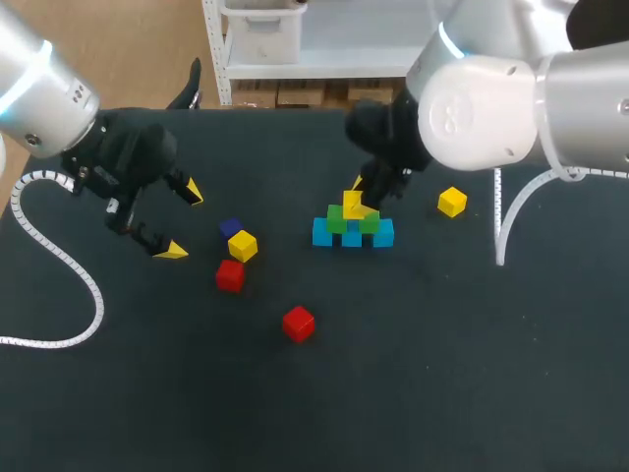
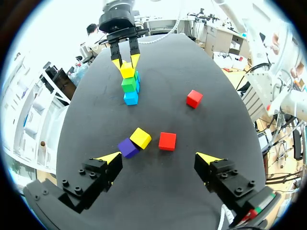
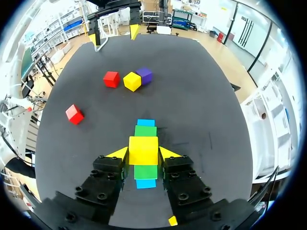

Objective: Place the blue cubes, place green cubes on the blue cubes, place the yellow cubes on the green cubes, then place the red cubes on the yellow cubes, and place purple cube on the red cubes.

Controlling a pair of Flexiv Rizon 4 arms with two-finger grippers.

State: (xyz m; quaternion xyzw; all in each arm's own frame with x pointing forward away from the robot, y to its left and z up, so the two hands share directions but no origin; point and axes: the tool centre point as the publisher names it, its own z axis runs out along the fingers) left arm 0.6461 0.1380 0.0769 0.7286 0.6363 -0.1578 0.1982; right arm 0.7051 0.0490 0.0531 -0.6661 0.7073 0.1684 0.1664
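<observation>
My right gripper (image 1: 360,200) is clenched on the held yellow cube (image 3: 143,149), atop the green cubes (image 1: 338,222) on the blue cubes (image 1: 322,234), mid-table nearer the far edge. My left gripper (image 2: 159,157) is released, over the table's (image 1: 442,374) left side. The purple cube (image 1: 230,227), spare yellow cube (image 1: 243,245) and red cubes (image 1: 229,275) lie loose between.

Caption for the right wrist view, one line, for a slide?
Right gripper shut on a yellow cube over green cubes and blue cubes.
</observation>
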